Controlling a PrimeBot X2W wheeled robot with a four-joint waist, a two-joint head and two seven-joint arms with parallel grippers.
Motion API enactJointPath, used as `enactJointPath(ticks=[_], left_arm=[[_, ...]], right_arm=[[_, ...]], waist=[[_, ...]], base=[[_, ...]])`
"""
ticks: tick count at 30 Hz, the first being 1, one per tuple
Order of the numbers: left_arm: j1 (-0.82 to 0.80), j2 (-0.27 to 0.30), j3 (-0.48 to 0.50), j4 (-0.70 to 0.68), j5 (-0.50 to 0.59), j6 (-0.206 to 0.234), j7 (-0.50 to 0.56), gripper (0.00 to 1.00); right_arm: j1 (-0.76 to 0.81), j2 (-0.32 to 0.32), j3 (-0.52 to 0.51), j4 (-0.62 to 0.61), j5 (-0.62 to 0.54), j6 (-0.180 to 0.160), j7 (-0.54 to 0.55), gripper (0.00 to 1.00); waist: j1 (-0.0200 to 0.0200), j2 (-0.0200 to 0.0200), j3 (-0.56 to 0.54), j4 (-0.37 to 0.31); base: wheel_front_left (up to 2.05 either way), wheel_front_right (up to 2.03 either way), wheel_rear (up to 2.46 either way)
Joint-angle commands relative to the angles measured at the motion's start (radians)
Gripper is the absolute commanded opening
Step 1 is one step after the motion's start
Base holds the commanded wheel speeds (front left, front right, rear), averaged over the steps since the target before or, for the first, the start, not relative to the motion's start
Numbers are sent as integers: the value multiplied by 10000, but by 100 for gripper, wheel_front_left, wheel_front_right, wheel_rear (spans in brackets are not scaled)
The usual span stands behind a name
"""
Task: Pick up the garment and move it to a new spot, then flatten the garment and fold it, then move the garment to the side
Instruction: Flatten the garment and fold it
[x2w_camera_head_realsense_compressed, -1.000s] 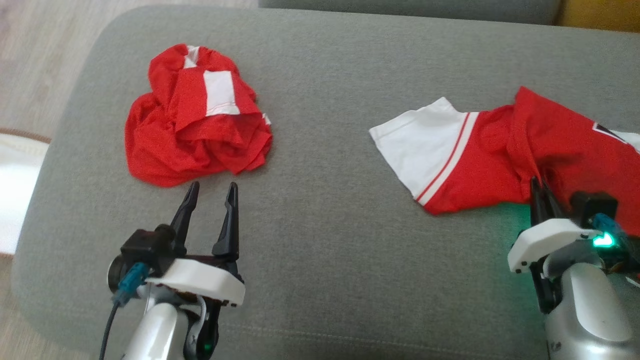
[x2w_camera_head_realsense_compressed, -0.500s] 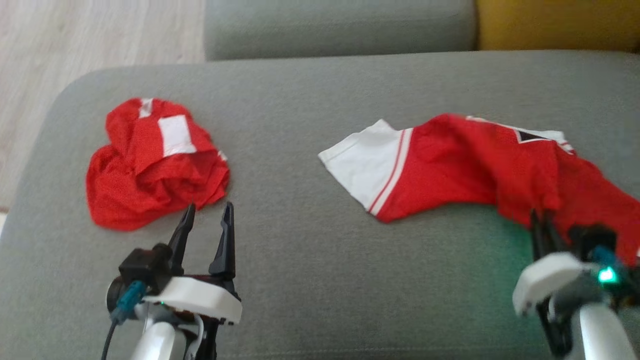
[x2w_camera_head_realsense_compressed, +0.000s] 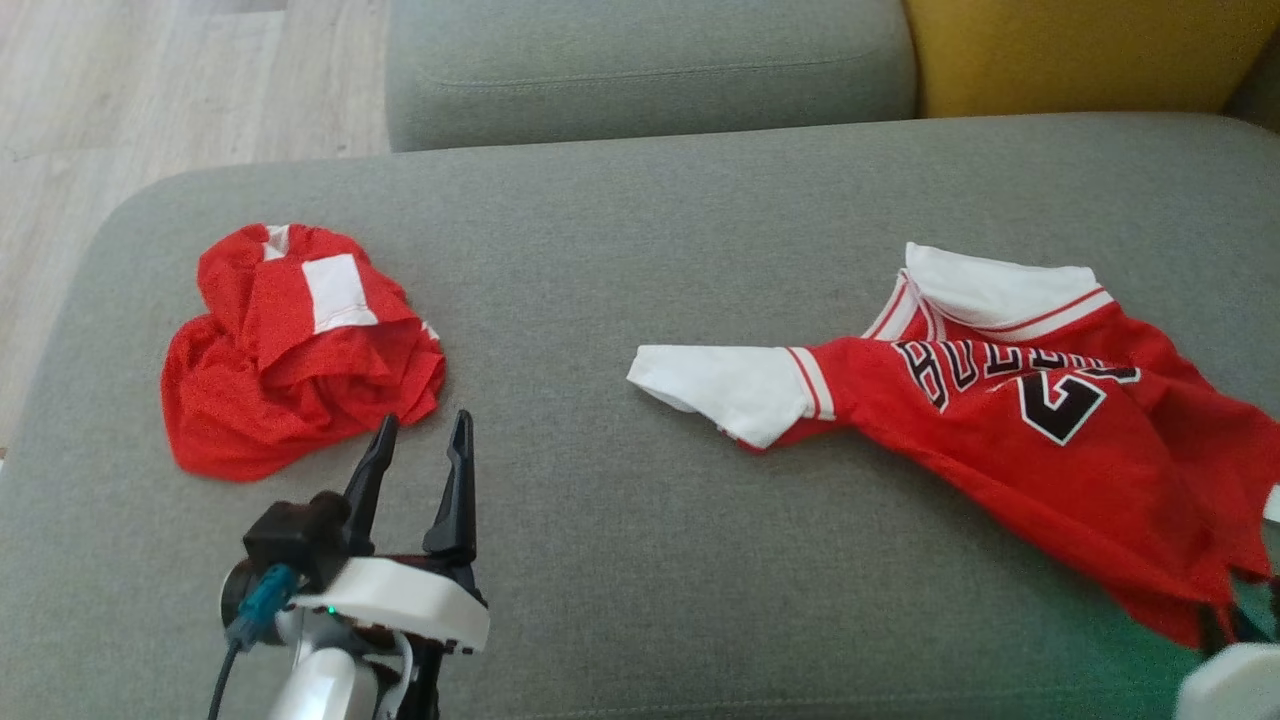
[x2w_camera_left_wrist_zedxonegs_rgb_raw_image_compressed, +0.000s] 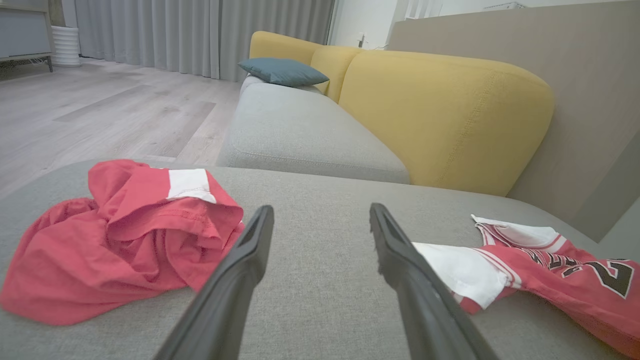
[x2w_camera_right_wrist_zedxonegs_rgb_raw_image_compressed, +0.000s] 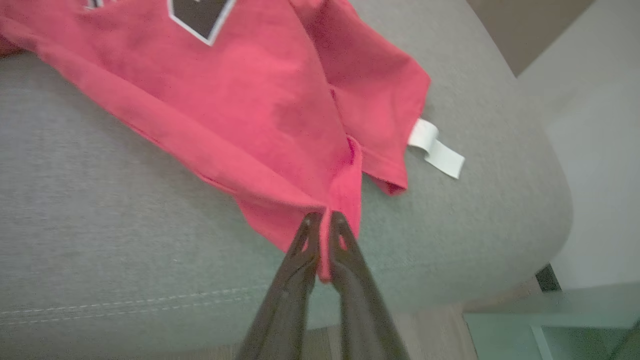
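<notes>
On the grey sofa cushion (x2w_camera_head_realsense_compressed: 640, 560), as the head view shows it, you find the jersey (x2w_camera_head_realsense_compressed: 1040, 430) on the right half. Its chest lettering faces up, one white sleeve points toward the centre, and the white collar lies on the far side. The red hem is drawn to a point at the lower right corner, where the right gripper (x2w_camera_head_realsense_compressed: 1232, 625) meets it. The left gripper (x2w_camera_head_realsense_compressed: 423, 422) sits at the lower left with its jaws spread wide and nothing between them, well apart from the jersey. A crumpled red garment (x2w_camera_head_realsense_compressed: 290, 350) with a white patch lies just beyond its fingertips, near but not touching.

In the left wrist view, note the two dark fingers standing wide apart over bare cushion. The crumpled red garment lies to the left of the left finger. The jersey's white sleeve lies to the right of the right finger, partly hidden behind it. Beyond them you see a yellow backrest (x2w_camera_left_wrist_zedxonegs_rgb_raw_image_compressed: 440, 115) and a blue pillow (x2w_camera_left_wrist_zedxonegs_rgb_raw_image_compressed: 282, 71).

In the right wrist view, observe the fingers pressed together on a fold of the jersey's red hem, with a strip of cloth showing between them. The rest of the jersey fans up and away from the tips across the cushion, close to its rounded edge. A white label (x2w_camera_right_wrist_zedxonegs_rgb_raw_image_compressed: 436, 148) lies on the cushion at the hem's right side.
</notes>
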Motion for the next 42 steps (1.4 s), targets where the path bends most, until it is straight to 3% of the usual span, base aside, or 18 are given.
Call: enactJointPath(ticks=[1, 13, 21, 24, 28, 32, 35, 42], left_arm=[[-446, 18, 276, -224, -58, 18, -122, 100], [-475, 18, 304, -274, 138, 4, -122, 100], [-299, 18, 414, -588, 204, -64, -122, 100], [-275, 18, 280, -590, 196, -76, -122, 100], [-470, 18, 83, -568, 165, -98, -122, 100], [-732, 18, -137, -302, 193, -121, -122, 100], [-1036, 18, -384, -103, 82, -147, -122, 100], [-1352, 18, -794, 50, -167, -93, -122, 100]], right_arm=[[-456, -126, 224, -536, 43, -7, -119, 100], [-2700, 484, 1962, -890, 1172, -7, -3143, 100], [-3320, 542, 2531, 571, 1463, -7, -4964, 100], [-3772, 570, 2172, 1415, 1176, -7, -5131, 100], [-4929, 607, 1223, 2451, 785, -7, -4717, 100], [-6358, 386, 579, 3809, 505, -7, -3306, 100], [-7661, -226, 363, 5248, 266, -7, -1893, 100], [-9116, -1068, 318, 7102, -369, -7, -525, 100]], waist=[[0, 0, -4, 90], [0, 0, -105, 619], [0, 0, -9, 1007], [0, 0, 231, 1145], [0, 0, 773, 1432], [0, 0, 1408, 1730], [0, 0, 1899, 2080], [0, 0, 2432, 2459]], base=[[0, 0, 0], [0, 0, 0], [0, 0, 0], [0, 0, 0], [0, 0, 0], [0, 0, 0], [0, 0, 0], [0, 0, 0]])
